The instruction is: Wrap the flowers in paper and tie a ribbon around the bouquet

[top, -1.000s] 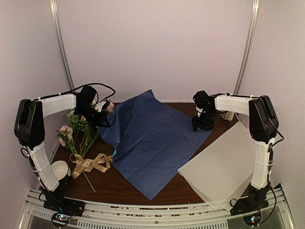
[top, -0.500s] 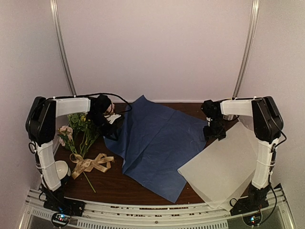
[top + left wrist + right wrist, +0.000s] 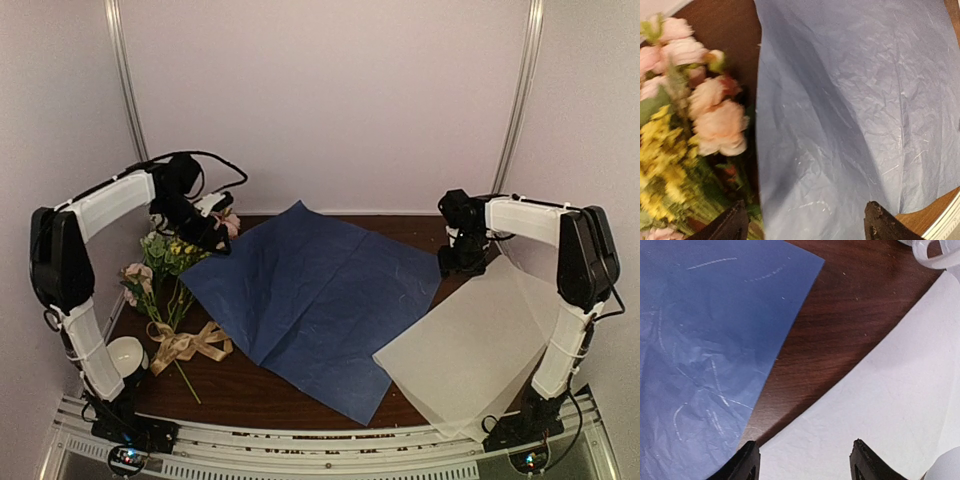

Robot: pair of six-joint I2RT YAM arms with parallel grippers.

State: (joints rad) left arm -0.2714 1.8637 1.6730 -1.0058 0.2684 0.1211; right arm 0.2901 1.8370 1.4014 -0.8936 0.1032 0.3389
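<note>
Paper (image 3: 315, 300) spread flat on counter (image 3: 250, 385), ready for stems. Flowers (image 3: 170, 258) and ribbon (image 3: 190, 345) wait left of paper. Left hand (image 3: 805, 227) spread, empty, at paper's left edge; right hand (image 3: 802, 462) spread, empty, off its right corner

We find the paper (image 3: 310, 300) spread flat across the middle of the surface (image 3: 230, 385), one corner toward the back wall and one toward the front edge. To its left lie the flowers (image 3: 170, 260), blooms to the rear and just beside the paper's left corner, stems running forward. The ribbon (image 3: 190, 343) lies across those stems at their front end, left of the paper. Right of the paper we see a sheet (image 3: 470, 350) filling the front right; its left corner meets the paper's front-right edge. The left hand (image 3: 805, 227) hangs over the paper's left corner, the right hand (image 3: 805, 460) over the bare strip between paper and sheet.
</note>
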